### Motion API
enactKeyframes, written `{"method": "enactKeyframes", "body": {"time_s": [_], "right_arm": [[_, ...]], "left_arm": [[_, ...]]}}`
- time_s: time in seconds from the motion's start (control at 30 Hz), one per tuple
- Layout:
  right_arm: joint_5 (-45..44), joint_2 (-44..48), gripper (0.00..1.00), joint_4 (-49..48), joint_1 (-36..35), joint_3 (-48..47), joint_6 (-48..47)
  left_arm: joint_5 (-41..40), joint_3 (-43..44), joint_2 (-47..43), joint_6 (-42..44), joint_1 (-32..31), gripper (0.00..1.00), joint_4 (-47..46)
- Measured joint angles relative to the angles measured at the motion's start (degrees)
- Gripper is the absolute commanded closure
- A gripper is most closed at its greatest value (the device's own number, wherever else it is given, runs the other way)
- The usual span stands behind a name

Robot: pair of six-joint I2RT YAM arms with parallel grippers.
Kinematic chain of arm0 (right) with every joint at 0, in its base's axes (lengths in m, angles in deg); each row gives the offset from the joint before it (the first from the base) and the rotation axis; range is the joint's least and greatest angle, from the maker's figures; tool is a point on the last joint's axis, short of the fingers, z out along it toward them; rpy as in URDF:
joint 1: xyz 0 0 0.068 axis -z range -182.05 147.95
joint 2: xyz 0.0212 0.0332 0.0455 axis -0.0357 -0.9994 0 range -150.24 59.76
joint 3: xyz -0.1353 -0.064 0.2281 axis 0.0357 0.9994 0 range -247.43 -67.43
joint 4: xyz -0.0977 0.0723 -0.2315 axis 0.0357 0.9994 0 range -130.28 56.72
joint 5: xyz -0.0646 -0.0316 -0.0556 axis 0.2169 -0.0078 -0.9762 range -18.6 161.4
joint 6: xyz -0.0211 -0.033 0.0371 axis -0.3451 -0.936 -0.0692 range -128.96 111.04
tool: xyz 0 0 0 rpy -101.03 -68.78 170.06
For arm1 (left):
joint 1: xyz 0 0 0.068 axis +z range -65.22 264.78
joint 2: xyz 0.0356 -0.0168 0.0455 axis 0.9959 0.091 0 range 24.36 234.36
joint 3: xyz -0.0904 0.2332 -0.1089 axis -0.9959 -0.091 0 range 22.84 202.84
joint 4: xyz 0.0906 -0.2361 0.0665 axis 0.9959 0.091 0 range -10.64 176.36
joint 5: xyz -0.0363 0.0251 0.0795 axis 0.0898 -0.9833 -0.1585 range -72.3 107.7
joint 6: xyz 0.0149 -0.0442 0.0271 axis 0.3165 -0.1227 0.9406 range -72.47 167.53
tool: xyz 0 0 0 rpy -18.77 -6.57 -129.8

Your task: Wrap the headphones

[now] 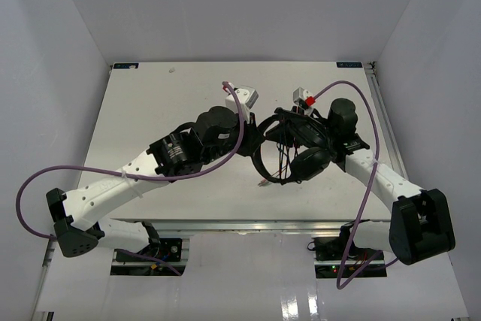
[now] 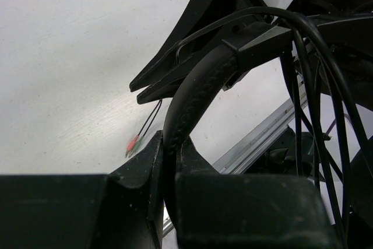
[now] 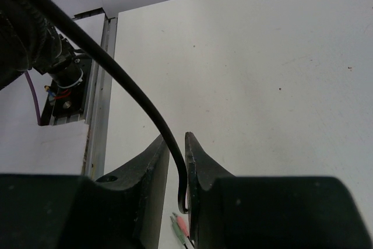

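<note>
Hanging between both claws over the right-centre of the flat white bench [image 1: 150, 110]: black over-ear headphones [image 1: 312, 162], round ear cups low, loose loops of wire dangling among them. Whether the cups touch the bench: cannot tell from the top view.

Left claw [image 2: 172, 144]: nearly closed, only a narrow slot left, filled by the padded, stitched black headband [image 2: 186, 97]. Fingers [image 2: 143, 167] pressed to both sides of the band. Band arching up and to the right out of the slot into a smooth plastic yoke.

Right claw [image 3: 176, 144]: also almost closed, a thin slit between the two dark fingers [image 3: 195, 155]. Pinched in that slit: thin black cable [image 3: 134, 97], curving up and left out of the grip toward the top-left corner of the right wrist view. Same claw in the left wrist view, tips [image 2: 135, 88] pointing left, just above and beside the headband, close to the left claw but apart from it.

Small pink and green plugs [image 2: 133, 144] at the cable's end, low near the bench, below both claws; also peeking out under the right claw [image 3: 179, 225]. Resting on the bench or just above it: cannot tell.

Several cable strands [image 2: 317, 115] running down the right side of the left wrist view, behind the yoke.

Thick purple robot cable [image 1: 240, 122] looped along the left arm.
</note>
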Motion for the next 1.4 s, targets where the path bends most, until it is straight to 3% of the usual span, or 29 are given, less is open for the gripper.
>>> {"method": "enactKeyframes", "body": {"time_s": [0.43, 0.73, 1.4], "right_arm": [[-0.06, 0.02, 0.58, -1.05, 0.0, 2.71, -0.02], [0.68, 0.03, 0.35, 1.81, 0.19, 3.05, -5.4], [8.48, -9.83, 0.34, 21.99, 0.76, -4.0, -36.9]], "left_arm": [[-1.51, 0.0, 0.0, -0.8, 0.0, 1.0, -1.51], [-4.07, 0.0, -0.18, -0.93, 0.0, 1.0, -1.62], [-4.38, 0.0, -1.11, -0.08, 0.0, 1.0, -1.02]]}}
